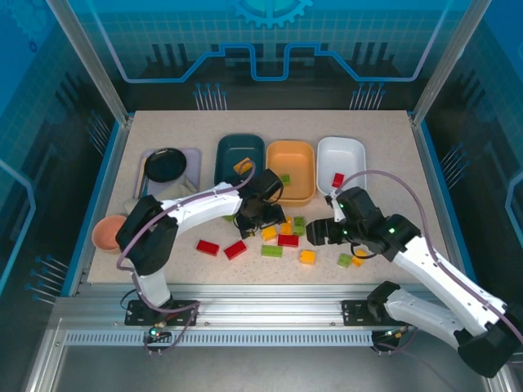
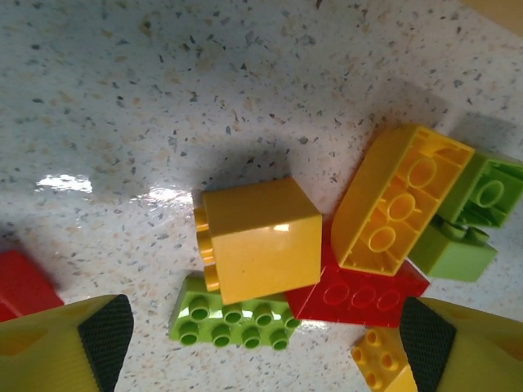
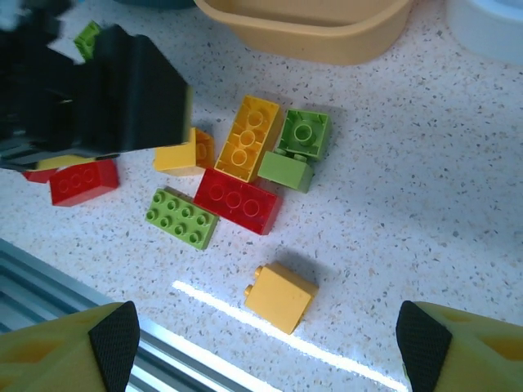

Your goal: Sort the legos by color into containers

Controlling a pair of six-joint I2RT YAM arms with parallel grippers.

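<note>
Overhead, the left end effector [image 1: 258, 216] hides part of the legos [image 1: 282, 239] heaped on the counter [image 1: 163, 261] before the orange bin [image 1: 291, 162]; its wrist view bares them, fingers apart over a yellow brick [image 2: 260, 238]; the right end effector [image 3: 270, 343], likewise apart and empty, hangs over a lone yellow brick [image 3: 279, 296], the bin cut off above.

Speckled table [image 1: 237, 269], scattered legos [image 1: 288, 240], three bins [image 1: 291, 145], tray [image 1: 193, 155], bowl [image 1: 102, 237]
</note>
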